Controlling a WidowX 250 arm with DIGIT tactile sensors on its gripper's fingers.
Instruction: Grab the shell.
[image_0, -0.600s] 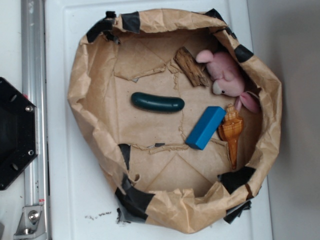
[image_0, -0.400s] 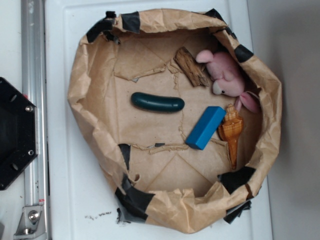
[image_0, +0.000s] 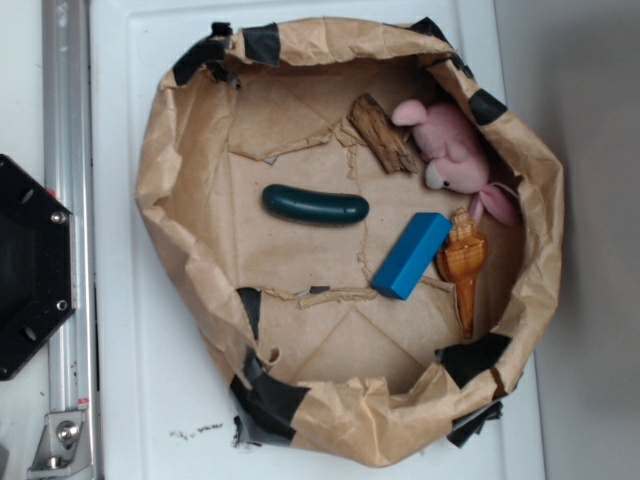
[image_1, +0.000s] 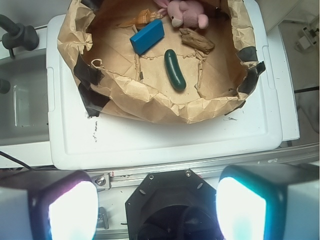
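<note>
gripper (image_1: 156, 207): nearest to the wrist cam, two finger pads at the bottom corners with a wide gap between them, so jaws apart and holding nothing. High above the robot base (image_1: 165, 210), not over the nest yet.
lid (image_1: 165, 142): white plastic, carries the paper nest (image_0: 175, 180), brown walls patched with black tape.
cucumber (image_0: 315, 204): dark green, mid-floor, well apart from the target.
blue block (image_0: 411, 255): just beside the shell, may be touching its body; can't tell.
shell (image_0: 462, 258): far side, near the paper wall, tail pointing away from the pink plush (image_0: 455, 150).
wood chunk (image_0: 382, 133): beside the plush, not the target.
handling, my guess: rigid, light, glossy so slippery, thin tail likely brittle.
grip: across the knobbly body, not the tail; block and wall crowd the fingers.
</note>
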